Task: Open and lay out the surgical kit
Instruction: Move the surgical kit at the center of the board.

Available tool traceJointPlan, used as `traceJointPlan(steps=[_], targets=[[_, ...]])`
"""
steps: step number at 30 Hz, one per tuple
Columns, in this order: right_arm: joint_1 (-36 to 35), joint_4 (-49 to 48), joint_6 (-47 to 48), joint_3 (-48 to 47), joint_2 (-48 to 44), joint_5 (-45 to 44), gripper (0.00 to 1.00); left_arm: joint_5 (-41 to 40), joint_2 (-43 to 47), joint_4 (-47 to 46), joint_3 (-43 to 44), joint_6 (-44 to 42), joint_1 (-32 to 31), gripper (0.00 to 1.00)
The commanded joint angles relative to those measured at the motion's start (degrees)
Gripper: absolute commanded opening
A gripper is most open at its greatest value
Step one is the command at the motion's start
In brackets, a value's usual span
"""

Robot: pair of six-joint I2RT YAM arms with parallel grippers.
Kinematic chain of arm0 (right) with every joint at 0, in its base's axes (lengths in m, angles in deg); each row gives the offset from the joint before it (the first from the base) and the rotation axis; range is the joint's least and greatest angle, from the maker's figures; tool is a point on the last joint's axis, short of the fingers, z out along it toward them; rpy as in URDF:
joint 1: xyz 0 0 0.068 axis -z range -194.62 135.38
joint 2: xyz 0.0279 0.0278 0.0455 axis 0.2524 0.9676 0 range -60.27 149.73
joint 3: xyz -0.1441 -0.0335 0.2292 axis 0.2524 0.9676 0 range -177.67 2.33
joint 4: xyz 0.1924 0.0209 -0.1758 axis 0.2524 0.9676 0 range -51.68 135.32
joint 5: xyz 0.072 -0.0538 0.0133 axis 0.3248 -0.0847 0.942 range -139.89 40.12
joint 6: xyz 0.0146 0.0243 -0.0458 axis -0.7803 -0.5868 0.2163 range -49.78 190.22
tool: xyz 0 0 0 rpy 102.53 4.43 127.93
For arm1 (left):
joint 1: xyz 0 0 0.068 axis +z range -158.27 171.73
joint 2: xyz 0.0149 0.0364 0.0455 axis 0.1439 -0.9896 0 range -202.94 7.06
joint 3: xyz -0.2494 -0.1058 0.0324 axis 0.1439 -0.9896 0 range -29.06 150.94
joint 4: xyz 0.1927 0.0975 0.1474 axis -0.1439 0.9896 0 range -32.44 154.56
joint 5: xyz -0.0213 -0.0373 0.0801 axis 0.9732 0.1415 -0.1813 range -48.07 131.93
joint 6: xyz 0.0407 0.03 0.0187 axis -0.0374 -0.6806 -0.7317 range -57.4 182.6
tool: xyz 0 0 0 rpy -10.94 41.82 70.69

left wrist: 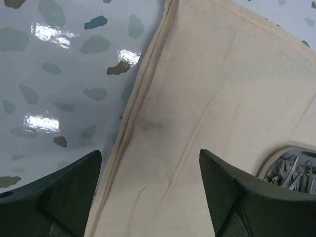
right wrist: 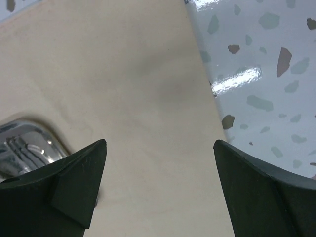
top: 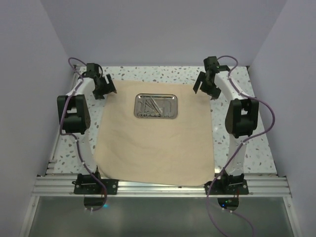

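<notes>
The beige cloth wrap lies spread flat over the table. On its far half sits the shiny steel tray with thin silvery instruments inside. My left gripper hovers open over the cloth's far left corner, nothing between its fingers; the left wrist view shows the hemmed cloth edge below and the tray at lower right. My right gripper hovers open over the far right corner, also holding nothing; the right wrist view shows cloth and the tray's rim at left.
The speckled white tabletop shows around the cloth on both sides and at the back. Grey walls enclose the table on three sides. Both arm bases sit on the aluminium rail at the near edge, with purple cables looping out.
</notes>
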Motion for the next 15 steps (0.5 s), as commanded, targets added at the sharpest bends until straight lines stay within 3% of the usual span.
traceJointPlan(steps=[1, 10, 13, 15], targets=[[0.95, 1.89, 0.85, -6.33, 5.32, -4.63, 0.93, 2.23, -3.05, 0.39, 3.99, -0.44, 0.54, 0.84], [3.06, 0.4, 2.6, -6.0, 11.14, -4.55, 0.9, 1.7, -3.85, 0.57, 1.98, -0.52, 0.36, 0.78], [3.06, -1.1, 2.43, -5.91, 13.24, -2.27, 0.86, 1.7, -4.55, 0.13, 0.66, -0.61, 0.36, 0.68], [3.06, -1.8, 2.52, -6.35, 15.35, -0.86, 0.81, 2.84, -5.25, 0.31, 0.92, -0.35, 0.36, 0.55]])
